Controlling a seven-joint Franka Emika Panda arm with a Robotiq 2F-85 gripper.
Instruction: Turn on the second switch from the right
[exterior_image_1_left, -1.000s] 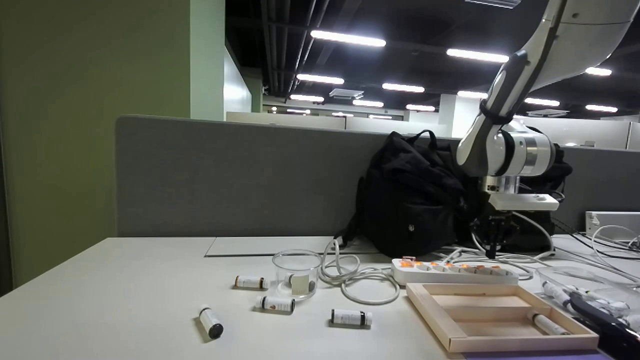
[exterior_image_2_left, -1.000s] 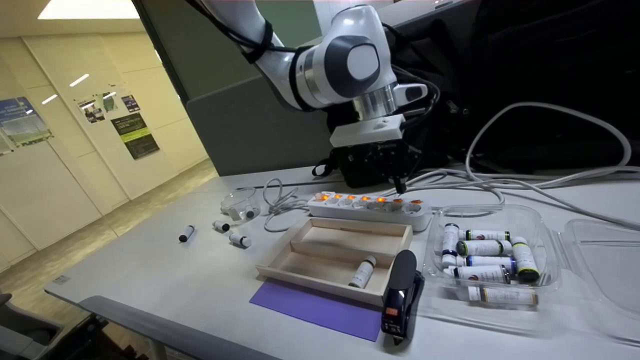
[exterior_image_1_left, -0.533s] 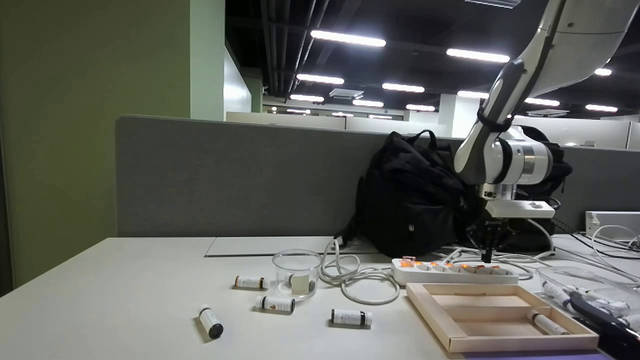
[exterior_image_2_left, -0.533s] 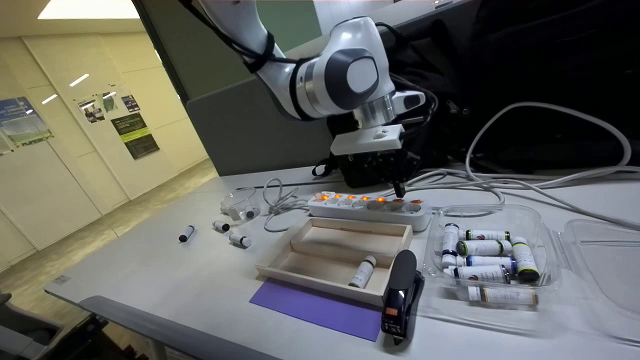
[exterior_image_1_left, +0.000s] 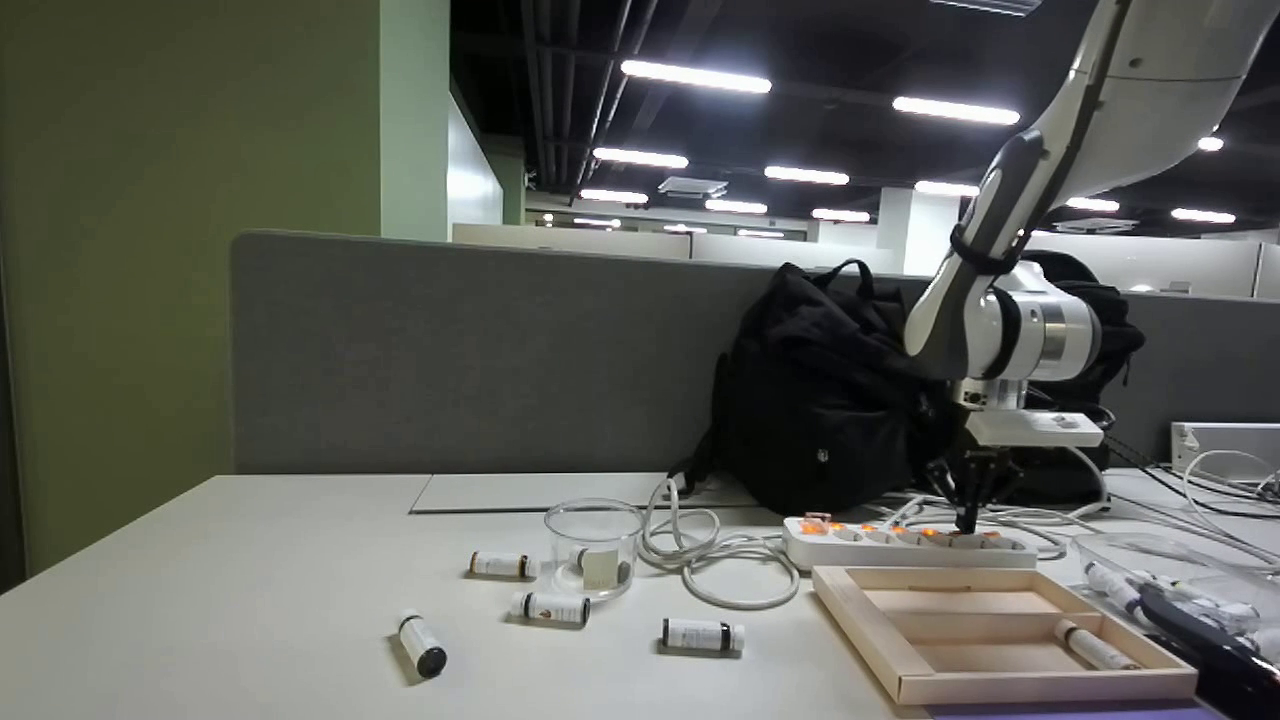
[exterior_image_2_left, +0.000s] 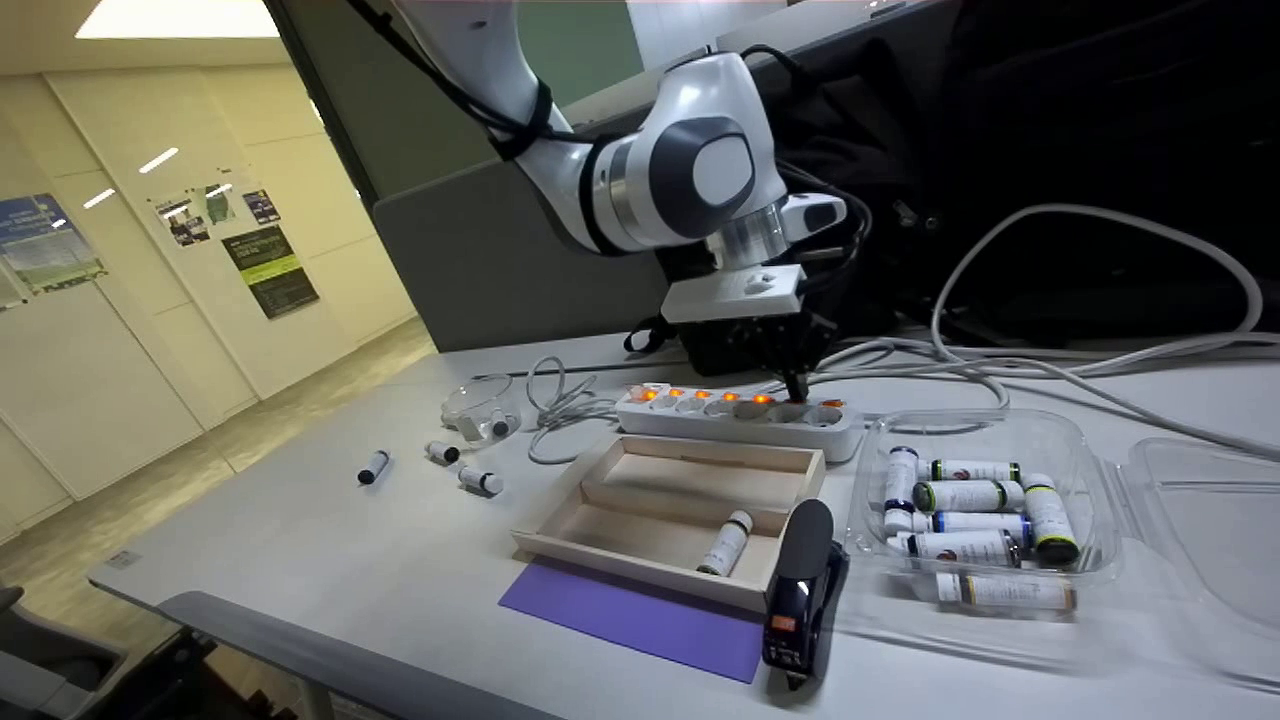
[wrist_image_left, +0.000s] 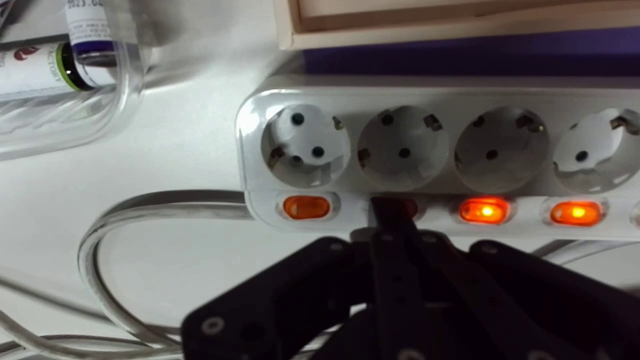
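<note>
Over the power strip (exterior_image_2_left: 735, 430), jaws pinched together mostly hide the 2nd switch from the right (wrist_image_left: 411, 207); contact unclear.

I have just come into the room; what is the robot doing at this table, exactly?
A robot arm has its closed gripper at the second switch from the right on the white power strip, apparently to turn it on. The gripper partly hides that switch in the wrist view, and whether it is pressing cannot be told. The visible part looks unlit, as does the end switch, while the next switch inward glows orange.
</note>
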